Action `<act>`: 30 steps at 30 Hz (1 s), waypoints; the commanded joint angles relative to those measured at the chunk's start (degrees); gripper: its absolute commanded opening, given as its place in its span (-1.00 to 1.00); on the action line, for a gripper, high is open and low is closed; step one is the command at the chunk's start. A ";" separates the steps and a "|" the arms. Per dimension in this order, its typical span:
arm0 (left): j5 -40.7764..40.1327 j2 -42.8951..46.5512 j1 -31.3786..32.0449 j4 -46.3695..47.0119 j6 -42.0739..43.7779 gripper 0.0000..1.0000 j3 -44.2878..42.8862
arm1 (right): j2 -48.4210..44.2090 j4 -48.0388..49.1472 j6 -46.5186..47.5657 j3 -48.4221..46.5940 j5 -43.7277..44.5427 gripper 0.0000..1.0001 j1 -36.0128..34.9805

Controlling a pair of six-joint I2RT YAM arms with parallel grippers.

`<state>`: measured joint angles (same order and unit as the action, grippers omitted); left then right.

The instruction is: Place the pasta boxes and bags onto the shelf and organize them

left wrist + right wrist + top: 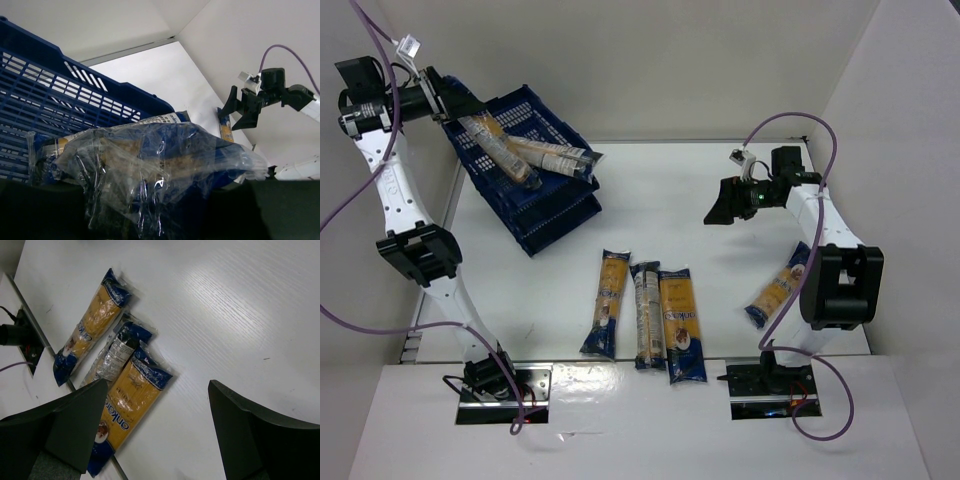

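While the left tool (453, 108) grips one of two packets (500, 150) at the ten o'clock crates (555, 215), four others (647, 312) lie on the desk (660, 190); the right tool (720, 207) hangs released.

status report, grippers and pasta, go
left gripper shut on clear-wrapped yellow spaghetti packet at dark blue lattice crate stack. right gripper open, empty. second packet in crate, four others on white table. no obstruction seen.

My left arm reaches far back, left gripper (453, 108) clamped on a pasta packet (498, 148). My right gripper (724, 205) hovers, jaws spread wide.
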<state>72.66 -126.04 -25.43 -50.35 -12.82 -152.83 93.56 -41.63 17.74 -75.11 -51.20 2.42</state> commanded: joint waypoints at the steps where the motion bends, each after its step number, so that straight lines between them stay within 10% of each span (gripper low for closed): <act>1: 4.33 -0.70 0.21 3.14 -3.53 -1.00 1.83 | 0.65 -0.56 1.51 -2.06 -1.10 0.79 -0.13; 19: 2.31 -4.21 -0.32 1.13 -2.74 -0.98 4.65 | -0.92 -1.09 2.04 -1.53 -1.10 0.79 -0.13; 30: -0.59 -4.74 -3.30 -1.94 0.16 -0.62 1.14 | -0.92 -1.09 2.04 -1.53 -1.10 0.79 -0.13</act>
<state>73.06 -130.08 -27.81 -52.49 -19.18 -149.27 94.17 -41.82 18.74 -75.11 -51.22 2.42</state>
